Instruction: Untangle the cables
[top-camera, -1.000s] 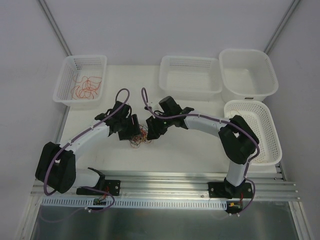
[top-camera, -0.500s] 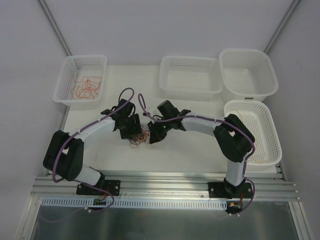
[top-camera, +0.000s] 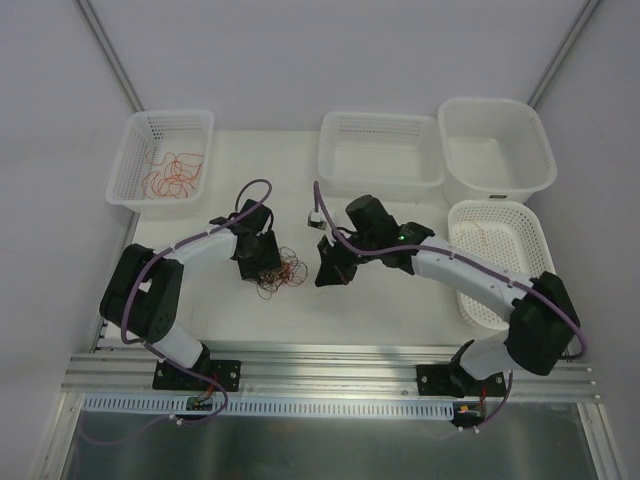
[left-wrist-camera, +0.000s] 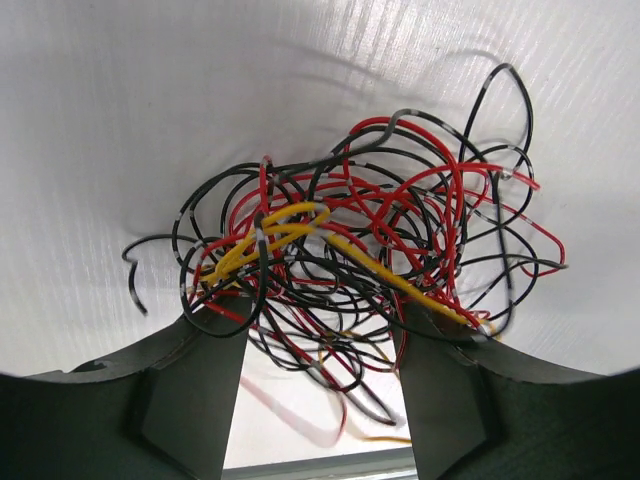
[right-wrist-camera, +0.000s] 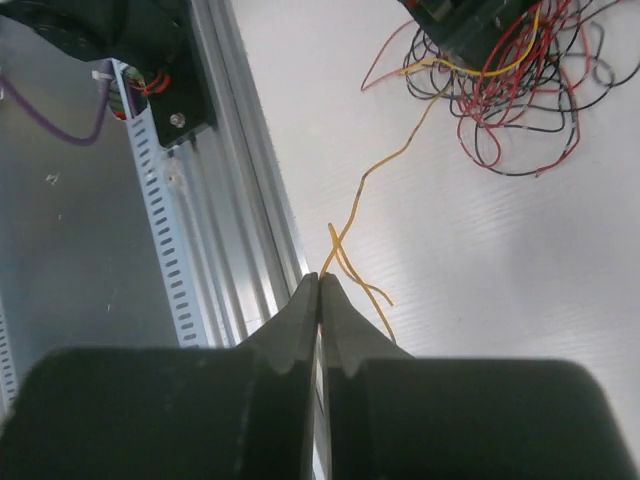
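Note:
The cables (left-wrist-camera: 370, 235) lie as one tangled heap of thin red, black and yellow wires on the white table (top-camera: 230, 300), and the top view shows the cables (top-camera: 283, 268) between the two arms. My left gripper (left-wrist-camera: 322, 312) is open, its fingers (left-wrist-camera: 190, 390) standing either side of the heap's near edge. My right gripper (right-wrist-camera: 320, 278) is shut on one thin orange cable (right-wrist-camera: 385, 165), which runs from its tips back to the heap (right-wrist-camera: 515, 90). In the top view the right gripper (top-camera: 328, 272) sits just right of the heap.
A mesh basket (top-camera: 160, 207) at the back left holds loose orange wires (top-camera: 172, 177). A mesh basket (top-camera: 380, 182) and a solid bin (top-camera: 500, 190) stand at the back. Another mesh basket (top-camera: 545, 260) stands on the right. An aluminium rail (right-wrist-camera: 250, 200) runs along the near edge.
My right gripper has shut on the orange cable and drawn away to the right of the heap. The left arm has folded inward, its gripper staying open at the heap.

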